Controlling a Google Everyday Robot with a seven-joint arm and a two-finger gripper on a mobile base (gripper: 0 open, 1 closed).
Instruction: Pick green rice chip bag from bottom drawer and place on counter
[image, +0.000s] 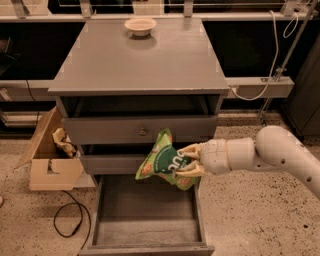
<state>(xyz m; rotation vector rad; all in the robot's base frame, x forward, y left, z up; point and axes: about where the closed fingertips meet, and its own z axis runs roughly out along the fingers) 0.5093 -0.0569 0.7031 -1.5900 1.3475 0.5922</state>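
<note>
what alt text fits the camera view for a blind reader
The gripper, reaching from the right, holds the green rice chip bag in the air above the open bottom drawer. The counter above bears a small bowl near its far edge; a cardboard box sits on the floor at left.

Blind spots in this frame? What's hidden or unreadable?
Camera view:
gripper, in front of the middle drawer, shut on the green rice chip bag: bag's right edge hidden by it; lettering blurred.
bottom drawer: rear floor partly hidden behind bag; front panel cut by lower edge.
bowl on counter: contents too small.
arm: cut off at right edge.
</note>
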